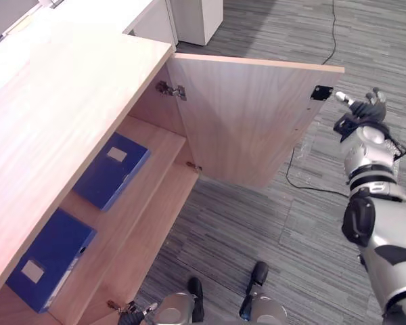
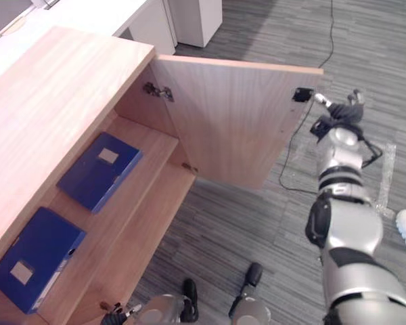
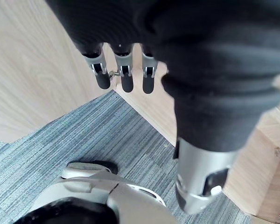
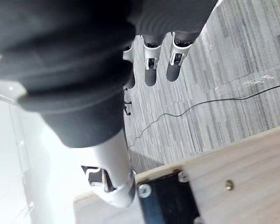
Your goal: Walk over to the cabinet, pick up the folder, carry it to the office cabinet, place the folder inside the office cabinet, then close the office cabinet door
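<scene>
Fingers (image 4: 150, 74) of my right hand (image 1: 362, 115) are straight and loosely spread, holding nothing. The hand sits at the upper right of the frame, at the free edge of the open door (image 1: 250, 122). Its thumb is just beside the black catch plate (image 1: 321, 93) at the door's top corner, and it looks to be touching the edge, though I can't be sure. I read that placement as deliberate: pushing at the edge farthest from the hinge (image 1: 170, 89) gives the most swing for the least effort.

My left hand (image 1: 132, 313) hangs at the bottom edge of the frame with relaxed fingers, empty and clear of the door's path.

Two blue folders lie flat on the shelf (image 1: 149, 145) inside the office cabinet (image 1: 61, 115): the upper folder (image 1: 111, 169) at mid-left and the lower folder (image 1: 51, 257) at lower left. I can't tell which is the one from the task. Both sit well back from the shelf's front lip, so neither should catch the door. By my judgement only the closing remains.
</scene>
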